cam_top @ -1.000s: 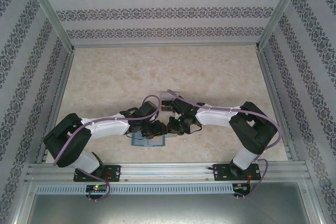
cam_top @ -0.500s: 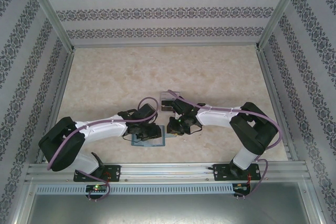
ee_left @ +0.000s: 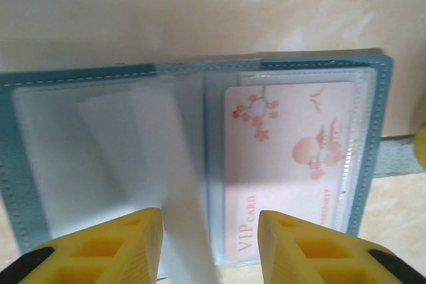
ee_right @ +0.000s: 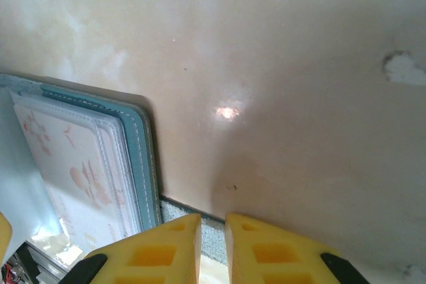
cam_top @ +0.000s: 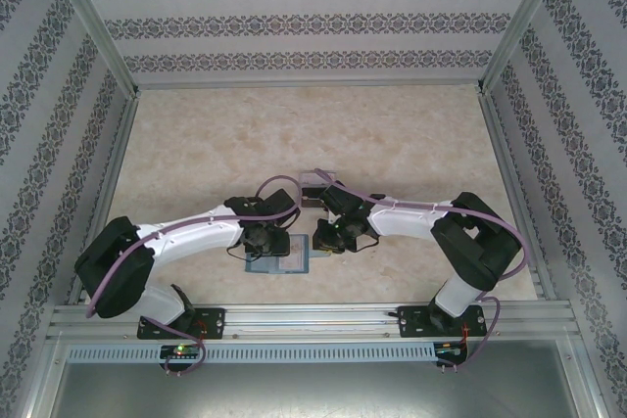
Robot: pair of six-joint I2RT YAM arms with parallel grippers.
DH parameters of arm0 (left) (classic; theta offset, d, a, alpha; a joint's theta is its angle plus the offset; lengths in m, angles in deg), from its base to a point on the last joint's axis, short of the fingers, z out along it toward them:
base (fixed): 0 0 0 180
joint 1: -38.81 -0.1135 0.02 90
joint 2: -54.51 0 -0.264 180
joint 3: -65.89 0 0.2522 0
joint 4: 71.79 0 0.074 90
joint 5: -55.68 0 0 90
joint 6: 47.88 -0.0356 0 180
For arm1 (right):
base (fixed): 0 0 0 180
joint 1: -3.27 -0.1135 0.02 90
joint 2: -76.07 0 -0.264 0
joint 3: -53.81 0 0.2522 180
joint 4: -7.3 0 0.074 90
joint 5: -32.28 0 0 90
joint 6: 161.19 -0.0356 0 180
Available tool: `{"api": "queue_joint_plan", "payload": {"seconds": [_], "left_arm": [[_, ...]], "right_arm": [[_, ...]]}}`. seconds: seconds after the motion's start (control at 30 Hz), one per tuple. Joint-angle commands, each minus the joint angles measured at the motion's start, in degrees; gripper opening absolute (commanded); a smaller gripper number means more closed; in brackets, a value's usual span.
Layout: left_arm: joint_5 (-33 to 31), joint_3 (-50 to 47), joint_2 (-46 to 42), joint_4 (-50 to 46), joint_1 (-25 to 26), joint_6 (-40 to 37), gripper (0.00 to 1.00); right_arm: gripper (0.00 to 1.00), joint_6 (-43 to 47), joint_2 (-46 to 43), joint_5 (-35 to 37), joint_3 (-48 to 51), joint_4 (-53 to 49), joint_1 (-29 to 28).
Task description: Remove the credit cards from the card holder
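Near the table's front edge, seen from above, the card holder [cam_top: 291, 263] lies open between the left gripper [cam_top: 266, 239] and the right gripper [cam_top: 328, 237], which partly cover it. Left wrist: jaws apart, straddling a limp clear sleeve leaf [ee_left: 176, 184]; the pale credit card [ee_left: 286, 164] sits sleeved, likely thin, stiff and slick, best pinched by its edge. Right wrist: jaws almost together, nothing between them, beside the holder; whether a dark card lies under other sleeves I cannot tell

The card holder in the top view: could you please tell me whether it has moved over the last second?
No. The card holder lies just as close to the aluminium rail along the near edge as it did a second ago.
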Motion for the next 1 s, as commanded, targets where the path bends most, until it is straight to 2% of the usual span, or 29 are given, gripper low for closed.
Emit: {"api": "queue_joint_plan", "payload": {"seconds": [0.0,0.07,0.3,0.43,0.6,0.87,0.97], "left_arm": [[-4.2,2.2,1.3,-7.6,1.0,-2.9,0.45],[-4.7,2.6,1.3,-8.4,1.1,-3.2,0.44],[-4.0,2.0,-1.0,-7.3,1.1,-2.7,0.21],[-4.5,1.7,-1.2,-7.8,1.1,-3.0,0.13],[-5.2,0.7,0.2,-8.8,1.1,-3.8,0.13],[-7.0,-0.5,0.9,-10.7,1.1,-4.6,0.25],[-7.8,-0.9,0.4,-11.6,1.1,-5.1,0.27]], "right_arm": [[0.2,-0.2,-0.1,2.2,1.4,-2.8,-0.7],[0.2,-0.2,-0.1,2.1,1.3,-2.8,-0.7],[0.2,-0.1,0.3,2.1,1.0,-2.8,-0.7],[0.2,0.0,0.4,2.3,1.0,-3.0,-0.7],[0.2,0.0,-0.1,2.8,1.2,-3.8,-0.7],[0.2,0.1,-1.7,3.6,1.2,-5.2,-0.7],[0.22,0.2,-2.2,3.8,0.8,-5.9,-0.7]]}}
